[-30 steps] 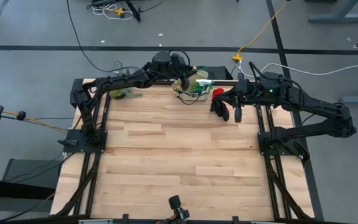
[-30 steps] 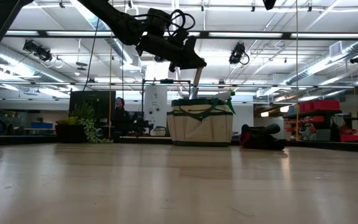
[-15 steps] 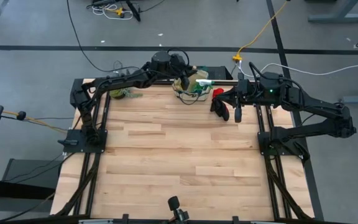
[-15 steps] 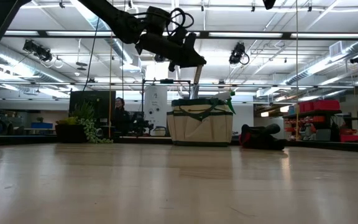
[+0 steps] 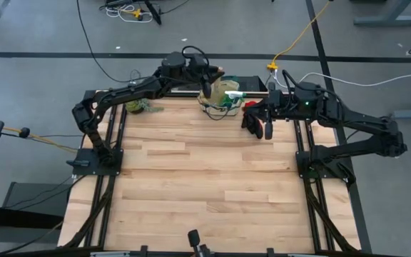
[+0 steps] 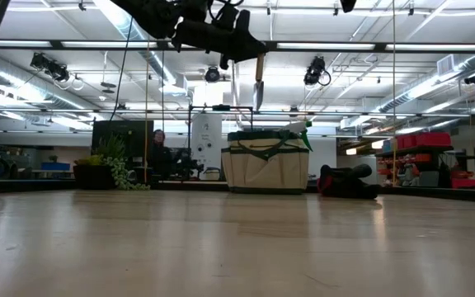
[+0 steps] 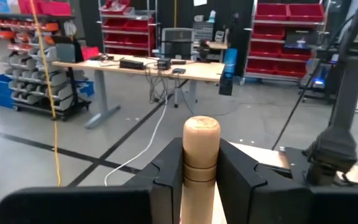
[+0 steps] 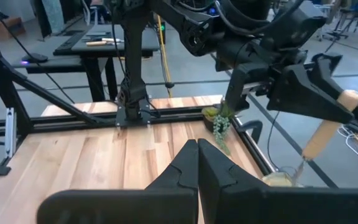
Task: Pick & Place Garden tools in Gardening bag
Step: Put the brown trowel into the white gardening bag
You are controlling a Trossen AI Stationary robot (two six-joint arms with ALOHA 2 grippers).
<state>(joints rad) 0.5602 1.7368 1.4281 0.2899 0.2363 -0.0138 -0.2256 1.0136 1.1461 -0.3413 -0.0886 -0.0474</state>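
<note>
My left gripper (image 6: pixel 250 51) is high above the beige, green-trimmed gardening bag (image 6: pixel 266 165) at the table's far edge. It is shut on a wooden-handled hand tool (image 6: pixel 258 82) with a silvery metal end. The bag also shows in the high view (image 5: pixel 223 93), and a green item (image 6: pixel 303 128) sticks out of its top. The red-and-black glove (image 5: pixel 250 114) lies on the table right of the bag. My right gripper (image 8: pixel 197 152) is shut and empty, hovering just right of the glove. My left gripper pinches the tool's wooden handle (image 7: pixel 200 163) between its two fingers, which lie across it. The handle's rounded free end (image 7: pixel 201 127) sticks out past the fingers. The tool hangs nearly upright, metal end (image 6: pixel 257 101) down, lifted clear above the bag's top.
A small leafy plant (image 5: pixel 138 107) stands at the far left of the table, left of the bag. The wooden tabletop (image 5: pixel 205 178) stretches from the bag toward the near edge. Arm frames run along the table's left and right sides.
My left gripper has risen with the tool. The tool leaned with its metal end at the bag's top; now it hangs nearly upright, clear above the bag. My right gripper has shifted slightly left.
</note>
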